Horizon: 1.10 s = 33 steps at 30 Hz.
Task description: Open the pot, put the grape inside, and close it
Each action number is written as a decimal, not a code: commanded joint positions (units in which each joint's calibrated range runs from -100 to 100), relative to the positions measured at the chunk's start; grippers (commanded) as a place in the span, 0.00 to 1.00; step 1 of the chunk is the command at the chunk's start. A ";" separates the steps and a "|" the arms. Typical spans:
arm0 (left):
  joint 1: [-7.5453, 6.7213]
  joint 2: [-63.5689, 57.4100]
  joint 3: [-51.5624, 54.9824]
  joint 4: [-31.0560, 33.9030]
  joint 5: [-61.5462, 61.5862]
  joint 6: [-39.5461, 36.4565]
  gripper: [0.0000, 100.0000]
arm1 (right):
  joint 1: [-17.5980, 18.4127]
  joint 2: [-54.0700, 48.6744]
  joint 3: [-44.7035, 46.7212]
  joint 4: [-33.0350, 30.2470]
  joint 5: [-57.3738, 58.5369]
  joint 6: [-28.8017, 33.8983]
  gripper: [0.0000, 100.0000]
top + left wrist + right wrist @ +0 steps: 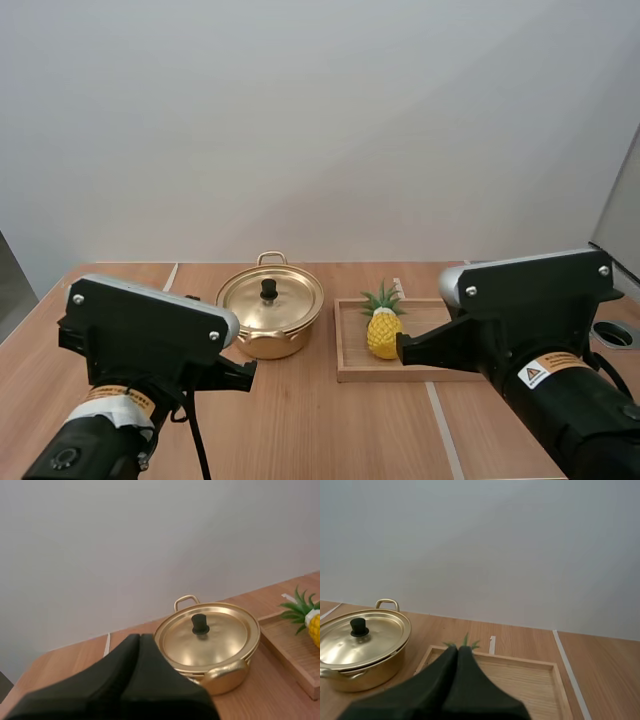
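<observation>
A gold pot point(270, 318) with its lid on and a black knob point(268, 290) stands mid-table. To its right a wooden tray point(355, 365) holds a small yellow pineapple point(384, 330) with green leaves; no grapes show. My left gripper point(240, 374) hovers in front of the pot, fingers together and holding nothing. In the left wrist view its wedge point(140, 641) points at the pot point(220, 650), with the pineapple point(312, 625) at the right edge. My right gripper point(405, 348) is shut just before the pineapple. Its wedge point(457, 652) hides the fruit except the leaf tips point(466, 641); the pot point(360, 647) sits beside the tray point(535, 680).
White tape lines point(440, 420) cross the wooden table. A round hole point(618, 333) sits near the table's right edge. Bare wood lies in front of the pot and the tray.
</observation>
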<state>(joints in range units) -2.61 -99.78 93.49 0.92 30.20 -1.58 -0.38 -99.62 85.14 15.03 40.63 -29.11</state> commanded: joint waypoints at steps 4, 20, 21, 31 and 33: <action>-0.02 -0.22 3.00 0.67 -3.32 0.20 0.00 | 0.14 -0.38 4.17 -1.05 -0.91 -0.04 0.00; -0.02 -0.22 3.00 0.67 -2.86 0.20 0.00 | 0.14 -0.38 4.71 -0.76 0.32 -0.04 0.00; -0.02 -0.22 3.00 0.67 -2.86 0.20 0.00 | 0.14 -0.38 4.88 -0.76 0.48 -0.04 0.00; -0.02 -0.22 6.51 0.67 -1.99 0.20 0.00 | 0.14 -0.38 5.25 -0.76 0.49 -0.04 0.00; -0.02 -0.22 6.51 0.67 1.16 0.20 0.00 | 0.14 -0.38 5.45 -0.76 0.49 -0.04 0.00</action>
<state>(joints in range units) -2.61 -99.78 99.68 0.92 29.95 -1.48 -0.38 -99.62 90.19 14.37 41.22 -29.11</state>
